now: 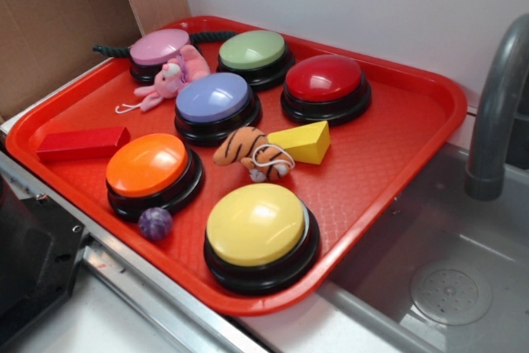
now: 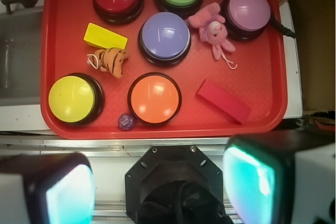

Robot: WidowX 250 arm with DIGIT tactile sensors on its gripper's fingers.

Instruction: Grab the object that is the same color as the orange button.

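Observation:
A small orange plush tiger (image 1: 250, 153) (image 2: 111, 60) with dark stripes lies on the red tray (image 1: 388, 163) (image 2: 262, 77), between the purple button and the yellow wedge block. The orange button (image 1: 150, 166) (image 2: 155, 98) stands near the tray's front edge. My gripper (image 2: 160, 184) shows only in the wrist view, high above the robot base and off the tray's near edge. Its two fingers (image 2: 252, 182) stand wide apart with nothing between them. In the exterior view the gripper is out of frame.
On the tray also stand yellow (image 1: 258, 225), red (image 1: 324, 80), green (image 1: 253, 50), blue-purple (image 1: 213, 98) and pink (image 1: 159, 47) buttons, a pink plush bunny (image 1: 169, 80), a yellow wedge (image 1: 301, 141), a red block (image 1: 83, 143) and a small purple ball (image 1: 154, 222). A sink with faucet (image 1: 496, 105) lies right.

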